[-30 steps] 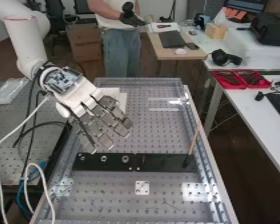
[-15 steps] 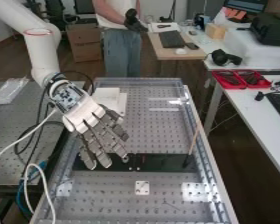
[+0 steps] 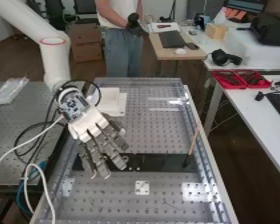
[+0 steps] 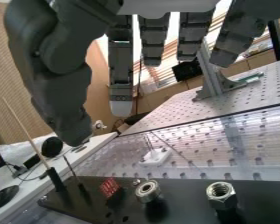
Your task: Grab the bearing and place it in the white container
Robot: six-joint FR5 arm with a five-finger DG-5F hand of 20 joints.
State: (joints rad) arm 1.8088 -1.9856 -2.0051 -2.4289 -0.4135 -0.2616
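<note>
A: Which way does the bearing lie?

B: The silver metal ring bearing (image 4: 148, 190) lies flat on the long black plate (image 3: 165, 162). Its bore opens upward, so its axis runs roughly upright, square to the plate's top.

A: What's near it?

B: Just beside it, a small red block with a checkered face (image 4: 111, 187). Further off on its other side is a silver hex nut (image 4: 221, 193), threaded hole upward too.

A: And the containers?

B: A low white boxy container (image 3: 109, 101) sits on the perforated grey metal bench (image 3: 157, 135), beyond the black plate as the high view looks. I can't make out what's inside. Over on the white side table (image 3: 246, 106), red plastic trays (image 3: 234, 80) hold dark pieces, too small to identify.

A: How's the hand?

B: The dark grey hand with the white back (image 3: 92, 128) is open, its fingers straight and spread a little, angled down toward one end of the plate. In the wrist view the thumb stands well apart from them. It has hold of nothing, and the bearing is clear of its fingertips there.
</note>
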